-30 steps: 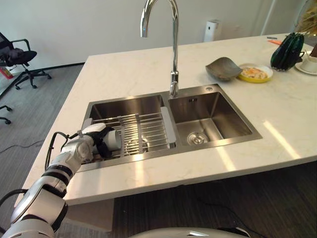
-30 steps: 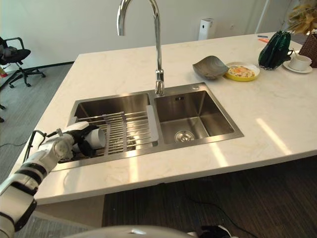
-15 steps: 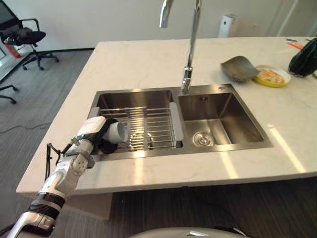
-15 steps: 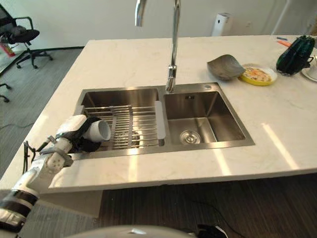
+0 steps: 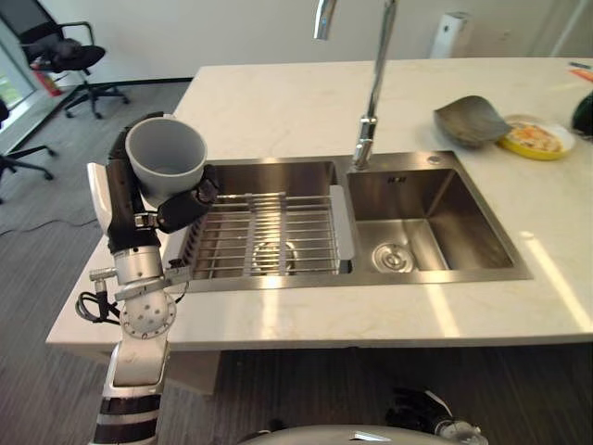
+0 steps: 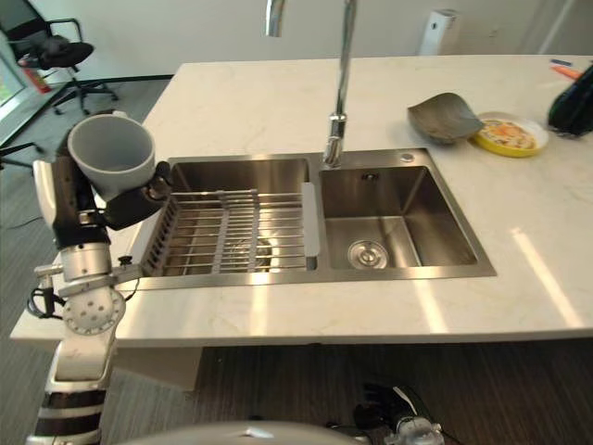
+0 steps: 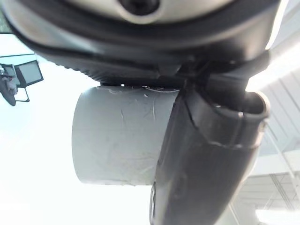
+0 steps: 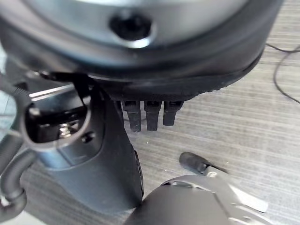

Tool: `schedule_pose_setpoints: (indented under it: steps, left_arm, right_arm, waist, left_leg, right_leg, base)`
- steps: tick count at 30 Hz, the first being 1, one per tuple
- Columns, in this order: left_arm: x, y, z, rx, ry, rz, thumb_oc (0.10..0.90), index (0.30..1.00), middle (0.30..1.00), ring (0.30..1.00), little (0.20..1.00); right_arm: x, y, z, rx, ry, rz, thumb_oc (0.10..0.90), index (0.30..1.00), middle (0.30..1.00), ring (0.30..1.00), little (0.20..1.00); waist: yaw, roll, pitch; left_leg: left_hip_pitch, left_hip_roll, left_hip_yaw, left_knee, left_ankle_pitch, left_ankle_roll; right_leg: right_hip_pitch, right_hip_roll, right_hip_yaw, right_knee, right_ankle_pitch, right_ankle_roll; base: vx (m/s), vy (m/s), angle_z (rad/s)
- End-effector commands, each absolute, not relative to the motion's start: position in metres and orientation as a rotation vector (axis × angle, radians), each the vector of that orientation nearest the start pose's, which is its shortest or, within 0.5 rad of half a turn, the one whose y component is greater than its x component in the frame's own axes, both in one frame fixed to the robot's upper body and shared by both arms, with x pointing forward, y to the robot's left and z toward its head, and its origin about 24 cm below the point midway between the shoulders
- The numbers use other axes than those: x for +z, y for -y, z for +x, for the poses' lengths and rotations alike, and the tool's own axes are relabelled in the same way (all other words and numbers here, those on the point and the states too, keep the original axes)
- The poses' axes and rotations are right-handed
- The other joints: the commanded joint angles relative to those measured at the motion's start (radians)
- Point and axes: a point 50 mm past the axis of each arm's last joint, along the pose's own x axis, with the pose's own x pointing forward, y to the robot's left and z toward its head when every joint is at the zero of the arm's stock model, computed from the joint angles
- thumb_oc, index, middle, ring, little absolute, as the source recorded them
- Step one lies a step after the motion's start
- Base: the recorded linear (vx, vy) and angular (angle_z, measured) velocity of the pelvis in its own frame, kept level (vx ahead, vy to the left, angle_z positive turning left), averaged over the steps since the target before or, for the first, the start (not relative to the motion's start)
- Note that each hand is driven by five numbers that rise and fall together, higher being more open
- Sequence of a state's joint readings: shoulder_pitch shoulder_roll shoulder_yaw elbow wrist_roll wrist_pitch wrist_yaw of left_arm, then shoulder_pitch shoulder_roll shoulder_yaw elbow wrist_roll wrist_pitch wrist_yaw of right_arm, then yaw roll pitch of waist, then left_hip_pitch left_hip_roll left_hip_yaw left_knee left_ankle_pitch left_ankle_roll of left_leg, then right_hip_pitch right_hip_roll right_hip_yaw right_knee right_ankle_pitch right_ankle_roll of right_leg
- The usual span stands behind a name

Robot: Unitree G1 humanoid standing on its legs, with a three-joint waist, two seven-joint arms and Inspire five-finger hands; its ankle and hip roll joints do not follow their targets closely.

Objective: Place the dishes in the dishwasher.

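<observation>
Left hand (image 5: 139,199) curled round grey cup (image 5: 167,155), held upright beside sink (image 5: 431,250). Probably light, rigid, smooth-walled, so slippery; best gripped round the body. Right hand (image 8: 93,154) fingers: open.

White wall (image 5: 232,32), grey carpet floor (image 5: 46,241), black office chair (image 5: 60,56), pale marble island counter (image 5: 278,102)

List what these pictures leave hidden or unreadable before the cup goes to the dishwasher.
- Faucet: its top is cut off by the upper edge of both eye views.
- Dark object at the counter's far right: cut by the frame edge, unidentifiable.
- Item under the wire rack in the sink: bars hide it.
- Cup in the left hand: its base is hidden by the fingers.
- Right hand: shows over the floor, holding nothing.
</observation>
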State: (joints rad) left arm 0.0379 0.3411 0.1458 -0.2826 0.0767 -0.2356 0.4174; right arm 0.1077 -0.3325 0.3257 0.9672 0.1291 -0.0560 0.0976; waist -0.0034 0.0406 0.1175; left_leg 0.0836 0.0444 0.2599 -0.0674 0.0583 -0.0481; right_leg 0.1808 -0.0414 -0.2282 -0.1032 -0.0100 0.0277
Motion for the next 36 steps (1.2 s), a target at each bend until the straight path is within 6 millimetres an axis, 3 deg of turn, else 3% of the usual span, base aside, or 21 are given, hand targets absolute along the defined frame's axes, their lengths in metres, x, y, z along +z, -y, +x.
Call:
schedule_pose_setpoints:
  steps: [1, 2, 7, 8, 9, 10, 12, 13, 15, 17, 19, 20, 21, 24, 26, 28, 29, 30, 31, 33, 36]
  left_arm:
    - [0.180, -0.251, 0.224, 0.473, 0.784, 0.115, 0.400, 0.300, 0.300, 0.300, 0.300]
    - [0.181, -0.246, 0.224, 0.443, 0.794, 0.041, 0.400, 0.300, 0.300, 0.300, 0.300]
    - [0.187, -0.240, 0.222, 0.406, 0.815, 0.035, 0.400, 0.300, 0.300, 0.300, 0.300]
    - [0.193, -0.237, 0.223, 0.400, 0.842, 0.061, 0.400, 0.300, 0.300, 0.300, 0.300]
    - [0.193, -0.237, 0.223, 0.400, 0.842, 0.061, 0.400, 0.300, 0.300, 0.300, 0.300]
    - [0.198, -0.232, 0.226, 0.364, 0.859, 0.065, 0.400, 0.300, 0.300, 0.300, 0.300]
    - [0.202, -0.230, 0.226, 0.343, 0.874, 0.083, 0.400, 0.300, 0.300, 0.300, 0.300]
    - [0.211, -0.222, 0.228, 0.285, 0.905, 0.132, 0.400, 0.300, 0.300, 0.300, 0.300]
    - [0.212, -0.215, 0.232, 0.251, 0.904, 0.128, 0.400, 0.300, 0.300, 0.300, 0.300]
    - [0.212, -0.215, 0.232, 0.251, 0.904, 0.128, 0.400, 0.300, 0.300, 0.300, 0.300]
    - [0.212, -0.192, 0.240, 0.142, 0.886, 0.196, 0.400, 0.300, 0.300, 0.300, 0.300]
    - [0.212, -0.192, 0.240, 0.142, 0.886, 0.196, 0.400, 0.300, 0.300, 0.300, 0.300]
    - [0.213, -0.188, 0.240, 0.123, 0.889, 0.218, 0.400, 0.300, 0.300, 0.300, 0.300]
    - [0.215, -0.184, 0.238, 0.096, 0.900, 0.301, 0.400, 0.300, 0.300, 0.300, 0.300]
    - [0.212, -0.169, 0.241, 0.027, 0.907, 0.301, 0.400, 0.300, 0.300, 0.300, 0.300]
    - [0.211, -0.158, 0.247, -0.008, 0.911, 0.263, 0.400, 0.300, 0.300, 0.300, 0.300]
    - [0.211, -0.158, 0.248, -0.007, 0.912, 0.263, 0.400, 0.300, 0.300, 0.300, 0.300]
    - [0.208, -0.148, 0.253, -0.055, 0.902, 0.232, 0.400, 0.300, 0.300, 0.300, 0.300]
    - [0.208, -0.143, 0.255, -0.073, 0.901, 0.221, 0.400, 0.300, 0.300, 0.300, 0.300]
    - [0.206, -0.145, 0.256, -0.069, 0.887, 0.232, 0.400, 0.300, 0.300, 0.300, 0.300]
    - [0.197, -0.148, 0.257, -0.057, 0.835, 0.197, 0.400, 0.300, 0.300, 0.300, 0.300]
  right_arm:
    - [-0.127, 0.240, 0.150, 0.120, -0.909, -0.354, 0.800, 0.900, 0.900, 0.900, 0.900]
    - [-0.124, 0.246, 0.153, 0.076, -0.892, -0.348, 0.800, 0.900, 0.900, 0.900, 0.900]
    - [-0.128, 0.257, 0.140, -0.030, -0.920, -0.286, 0.800, 0.900, 0.900, 0.900, 0.900]
    - [-0.135, 0.263, 0.124, -0.074, -0.981, -0.257, 0.800, 0.900, 0.900, 0.900, 0.900]
    - [-0.135, 0.263, 0.124, -0.074, -0.981, -0.257, 0.800, 0.900, 0.900, 0.900, 0.900]
    - [-0.141, 0.264, 0.106, -0.105, -1.040, -0.226, 0.800, 0.900, 0.900, 0.900, 0.900]
    - [-0.144, 0.264, 0.098, -0.128, -1.064, -0.195, 0.800, 0.900, 0.900, 0.900, 0.900]
    - [-0.149, 0.254, 0.094, -0.142, -1.081, -0.140, 0.800, 0.900, 0.900, 0.900, 0.900]
    - [-0.150, 0.250, 0.093, -0.143, -1.082, -0.129, 0.800, 0.900, 0.900, 0.900, 0.900]
    - [-0.150, 0.250, 0.093, -0.143, -1.082, -0.129, 0.800, 0.900, 0.900, 0.900, 0.900]
    - [-0.156, 0.235, 0.084, -0.242, -1.090, -0.034, 0.800, 0.900, 0.900, 0.900, 0.900]
    - [-0.156, 0.235, 0.084, -0.242, -1.090, -0.034, 0.800, 0.900, 0.900, 0.900, 0.900]
    - [-0.156, 0.230, 0.088, -0.261, -1.074, -0.011, 0.800, 0.900, 0.900, 0.900, 0.900]
    - [-0.157, 0.213, 0.097, -0.249, -1.050, 0.028, 0.800, 0.900, 0.900, 0.900, 0.900]
    - [-0.151, 0.209, 0.112, -0.253, -0.979, 0.045, 0.800, 0.900, 0.900, 0.900, 0.900]
    - [-0.147, 0.208, 0.121, -0.237, -0.942, 0.059, 0.800, 0.900, 0.900, 0.900, 0.900]
    - [-0.147, 0.209, 0.122, -0.237, -0.941, 0.059, 0.800, 0.900, 0.900, 0.900, 0.900]
    - [-0.147, 0.207, 0.120, -0.219, -0.941, 0.062, 0.800, 0.900, 0.900, 0.900, 0.900]
    - [-0.148, 0.207, 0.119, -0.226, -0.944, 0.068, 0.800, 0.900, 0.900, 0.900, 0.900]
    - [-0.147, 0.205, 0.123, -0.216, -0.937, 0.059, 0.800, 0.900, 0.900, 0.900, 0.900]
    - [-0.146, 0.203, 0.130, -0.206, -0.932, 0.042, 0.800, 0.900, 0.900, 0.900, 0.900]
  waist:
    - [0.090, -0.002, 0.030]
    - [0.115, 0.012, 0.034]
    - [0.148, 0.032, 0.037]
    - [0.121, 0.026, 0.023]
    - [0.121, 0.026, 0.023]
    - [0.080, 0.014, 0.004]
    - [0.074, 0.005, -0.001]
    - [0.057, -0.015, -0.035]
    - [0.037, -0.024, -0.045]
    - [0.037, -0.024, -0.045]
    - [0.011, -0.026, -0.077]
    - [0.011, -0.026, -0.077]
    - [0.013, -0.035, -0.073]
    - [0.021, -0.059, -0.054]
    - [-0.058, -0.075, -0.021]
    - [-0.105, -0.073, -0.005]
    - [-0.103, -0.072, -0.006]
    - [-0.128, -0.067, 0.004]
    - [-0.128, -0.072, 0.007]
    - [-0.091, -0.090, -0.006]
    - [-0.059, -0.112, -0.027]
  left_leg:
    - [-0.108, 0.069, -0.007, 0.066, 0.088, -0.133]
    - [-0.160, 0.092, -0.025, 0.060, 0.127, -0.150]
    - [-0.199, 0.153, -0.106, 0.043, 0.164, -0.186]
    - [-0.150, 0.201, -0.031, 0.137, 0.113, -0.183]
    - [-0.150, 0.201, -0.031, 0.137, 0.113, -0.183]
    - [-0.063, 0.229, 0.100, 0.200, 0.066, -0.175]
    - [-0.013, 0.236, 0.132, 0.215, 0.036, -0.179]
    - [0.096, 0.268, 0.269, 0.235, 0.017, -0.190]
    - [0.112, 0.278, 0.312, 0.227, 0.018, -0.188]
    - [0.112, 0.278, 0.312, 0.227, 0.018, -0.188]
    - [0.130, 0.253, 0.333, 0.032, -0.019, -0.140]
    - [0.130, 0.253, 0.333, 0.032, -0.019, -0.140]
    - [0.119, 0.221, 0.318, 0.002, -0.027, -0.117]
    - [0.087, 0.172, 0.273, -0.013, -0.077, -0.085]
    - [0.056, 0.159, 0.181, -0.020, -0.086, -0.086]
    - [0.043, 0.125, 0.133, -0.020, -0.068, -0.068]
    - [0.041, 0.126, 0.135, -0.020, -0.064, -0.068]
    - [0.040, 0.078, 0.053, -0.020, -0.077, -0.047]
    - [0.032, 0.058, 0.016, -0.020, -0.081, -0.042]
    - [0.026, 0.047, 0.000, -0.020, -0.085, -0.038]
    - [0.033, 0.045, -0.002, -0.020, -0.089, -0.036]
  right_leg:
    - [-0.056, -0.120, -0.135, 0.018, -0.009, 0.089]
    - [-0.073, -0.148, -0.204, 0.016, 0.004, 0.096]
    - [-0.078, -0.183, -0.308, 0.016, 0.011, 0.112]
    - [-0.057, -0.184, -0.388, 0.022, -0.003, 0.099]
    - [-0.057, -0.184, -0.388, 0.022, -0.003, 0.099]
    - [-0.066, -0.187, -0.455, 0.026, 0.009, 0.072]
    - [-0.057, -0.193, -0.494, 0.029, 0.015, 0.065]
    - [-0.068, -0.239, -0.643, 0.037, 0.055, 0.049]
    - [-0.060, -0.259, -0.699, 0.044, 0.067, 0.053]
    - [-0.060, -0.259, -0.699, 0.044, 0.067, 0.053]
    - [-0.048, -0.339, -0.753, 0.087, 0.156, 0.111]
    - [-0.048, -0.339, -0.753, 0.087, 0.156, 0.111]
    - [-0.047, -0.367, -0.753, 0.094, 0.195, 0.142]
    - [-0.028, -0.429, -0.748, 0.130, 0.265, 0.198]
    - [-0.135, -0.369, -0.408, 0.143, 0.245, 0.219]
    - [-0.220, -0.261, -0.124, 0.155, 0.164, 0.193]
    - [-0.227, -0.261, -0.122, 0.160, 0.162, 0.190]
    - [-0.247, -0.161, 0.007, 0.175, 0.088, 0.169]
    - [-0.236, -0.160, 0.024, 0.179, 0.083, 0.165]
    - [-0.185, -0.202, -0.091, 0.154, 0.097, 0.161]
    - [-0.139, -0.201, -0.135, 0.138, 0.097, 0.167]
  base:
    - [-0.41, 0.021, 0.68]
    - [-0.41, 0.021, 0.68]
    - [-0.22, -0.051, 2.52]
    - [-0.22, -0.105, 0.89]
    - [-0.43, -0.146, 2.09]
    - [-0.21, -0.041, 1.19]
    - [-0.32, 0.049, 2.88]
    - [-0.34, 0.127, 2.70]
    - [-0.20, 0.155, 0.99]
    - [-0.08, 0.195, 1.74]
    - [-0.11, 0.559, 3.32]
    - [0.00, 0.430, 0.64]
    - [0.02, 0.414, 1.06]
    - [0.02, 0.345, 1.35]
    - [0.15, 0.312, 0.72]
    - [0.20, 0.288, 1.09]
    - [0.24, 0.326, 0.89]
    - [0.21, 0.222, 0.88]
    - [0.23, 0.223, 0.67]
    - [0.10, -0.008, 1.46]
    - [0.12, -0.042, 0.68]
